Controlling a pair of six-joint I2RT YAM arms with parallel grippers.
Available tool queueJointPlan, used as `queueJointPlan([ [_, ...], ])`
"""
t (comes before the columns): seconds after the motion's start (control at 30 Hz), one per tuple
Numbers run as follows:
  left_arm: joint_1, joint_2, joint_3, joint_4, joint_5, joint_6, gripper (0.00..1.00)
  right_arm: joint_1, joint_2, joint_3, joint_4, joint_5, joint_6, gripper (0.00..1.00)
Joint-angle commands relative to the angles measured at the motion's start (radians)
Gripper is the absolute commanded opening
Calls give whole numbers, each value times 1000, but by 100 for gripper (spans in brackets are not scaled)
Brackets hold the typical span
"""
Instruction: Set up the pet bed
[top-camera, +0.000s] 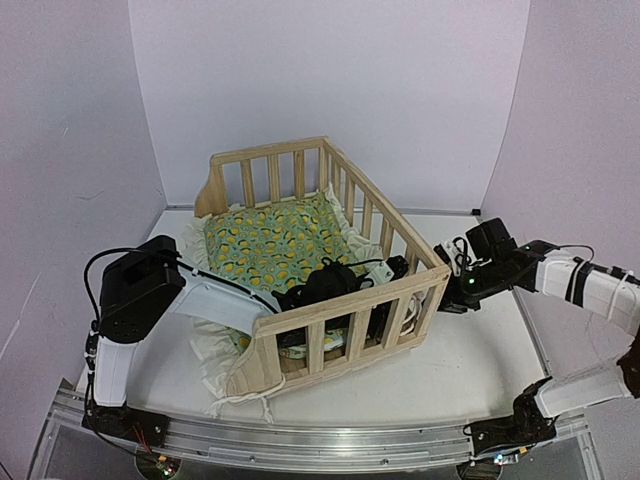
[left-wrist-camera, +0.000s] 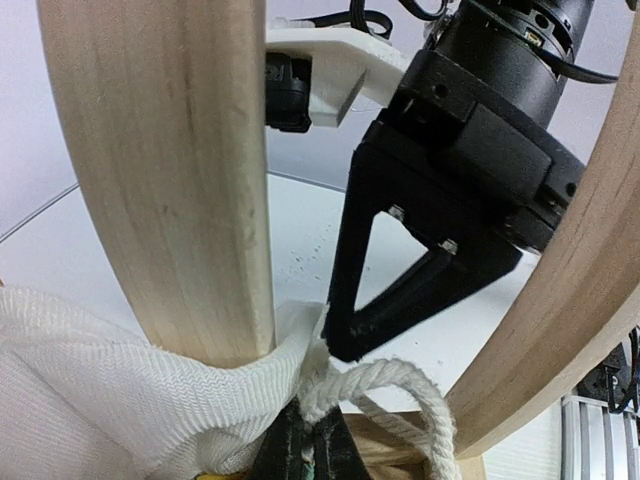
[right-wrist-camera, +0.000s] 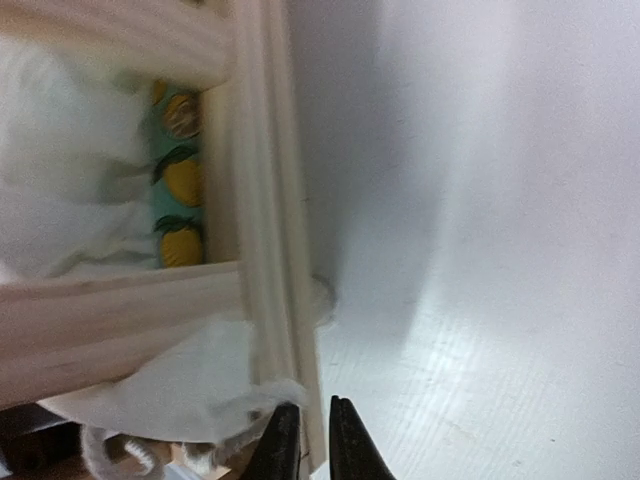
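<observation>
The pet bed (top-camera: 350, 308) is a pale pine slatted frame in the middle of the table, holding a green-yellow patterned cushion (top-camera: 275, 240). My left arm reaches in through the low side. Its gripper (top-camera: 332, 283), down at the near slatted side, is shut (left-wrist-camera: 310, 445) on a white twisted cord (left-wrist-camera: 400, 385) beside the cushion's white ruffle (left-wrist-camera: 120, 370). My right gripper (top-camera: 447, 298) sits outside the bed's near right corner. Its jaws (right-wrist-camera: 305, 440) are almost together against the corner post (right-wrist-camera: 270, 250), their tips next to a corner of the ruffle (right-wrist-camera: 215, 385).
Ruffle fabric (top-camera: 215, 360) and a loose cord (top-camera: 240, 403) spill out of the bed at its near left corner onto the white table (top-camera: 470, 370). A metal rail (top-camera: 330, 445) runs along the near edge. Pale walls close in on three sides.
</observation>
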Motion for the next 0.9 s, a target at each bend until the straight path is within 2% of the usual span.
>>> queueJointPlan([
  [0.0,29,-38,24,100,-121,-42,0,11,-59,19,61,327,113,16],
  [0.07,29,-41,23,100,-112,-43,0,17,-20,28,85,397,136,17],
  [0.27,28,-49,15,102,-115,-42,0,28,64,39,111,667,164,34],
  [0.33,28,-50,15,101,-115,-38,0,27,74,44,109,707,166,38],
  [0.4,28,-50,16,102,-111,-29,0,5,31,37,106,577,135,46],
  [0.5,30,-41,20,101,-118,-15,0,-113,-77,1,99,195,19,55],
  [0.57,33,-31,25,102,-124,-17,0,-199,-134,-19,80,-38,-50,58],
  [0.67,33,-30,27,102,-115,-22,0,-202,-167,-36,76,-271,-111,63],
  [0.77,33,-32,27,101,-109,-26,0,-153,-160,-44,51,-310,-161,64],
  [0.87,33,-33,26,102,-106,-24,0,-105,-163,-40,41,-324,-169,70],
])
